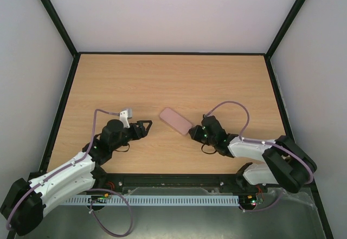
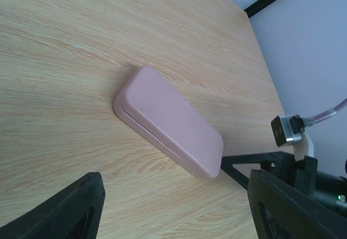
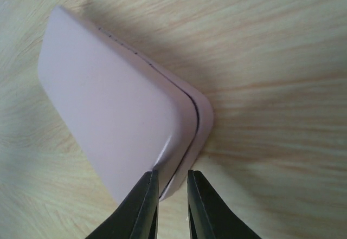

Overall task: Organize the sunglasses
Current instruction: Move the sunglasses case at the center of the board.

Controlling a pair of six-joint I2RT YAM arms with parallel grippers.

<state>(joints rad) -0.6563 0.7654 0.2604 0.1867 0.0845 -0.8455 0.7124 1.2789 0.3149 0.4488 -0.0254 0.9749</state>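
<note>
Left gripper [image 1: 144, 126] sits low over the wooden table [image 1: 162, 76], fingers [image 2: 76, 206] spread wide, holding nothing. At its three o'clock, a little apart, lies a closed pink case [image 1: 175, 121]. The sunglasses show in no view. They are probably shut inside, so the task looks finished or nearly so. Right gripper [image 1: 193, 133] meets the case's four o'clock end, fingers [image 3: 143, 206] almost together at the corner seam — whether they pinch the lid edge cannot be told.
</note>
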